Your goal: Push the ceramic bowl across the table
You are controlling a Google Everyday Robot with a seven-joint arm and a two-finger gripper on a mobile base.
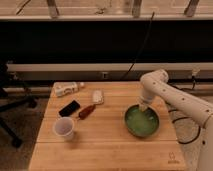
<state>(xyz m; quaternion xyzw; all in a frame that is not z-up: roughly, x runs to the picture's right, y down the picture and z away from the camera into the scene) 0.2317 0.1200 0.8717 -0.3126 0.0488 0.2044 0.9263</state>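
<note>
The ceramic bowl, wide and glossy green inside with a darker rim, sits on the right side of the light wooden table. My white arm comes in from the right and bends down over it. My gripper is at the bowl's far rim, touching or just above it. The bowl is upright and empty.
On the left half of the table are a translucent white plastic cup, a black flat device, a reddish-brown item, a small white object and a lying plastic bottle. A chair base stands at far left. A dark mark sits at the front right corner.
</note>
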